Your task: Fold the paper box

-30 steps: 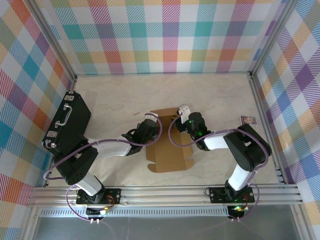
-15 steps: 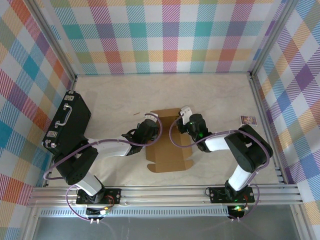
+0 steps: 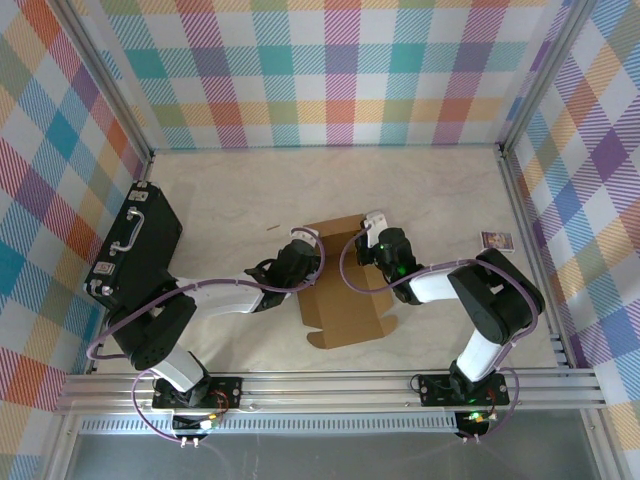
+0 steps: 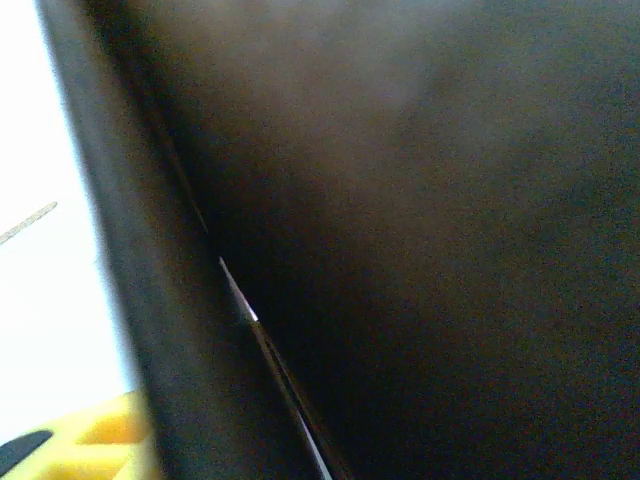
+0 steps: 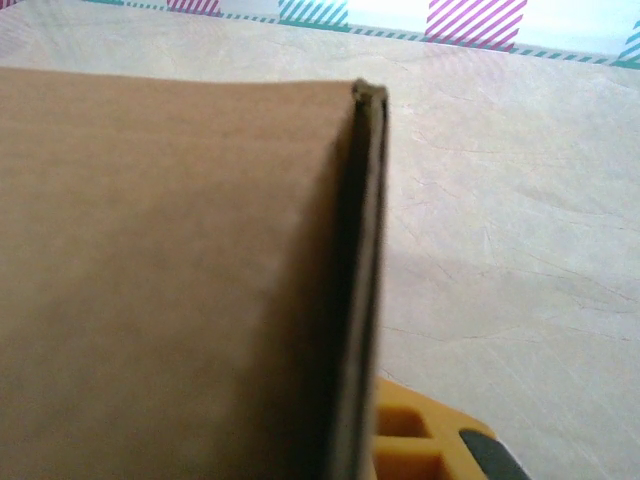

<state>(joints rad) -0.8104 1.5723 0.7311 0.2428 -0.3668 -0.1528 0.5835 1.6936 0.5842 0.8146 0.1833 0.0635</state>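
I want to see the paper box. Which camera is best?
Top external: the paper box shows nearly whole, flaps and all. Right wrist gives a close brown panel and edge; left wrist is a dark blur.

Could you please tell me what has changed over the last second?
The right gripper closed on the right side of the paper box, and the box's near end slid slightly toward the right arm. The left gripper stayed at the box's left edge; the black case and the small packet did not move.
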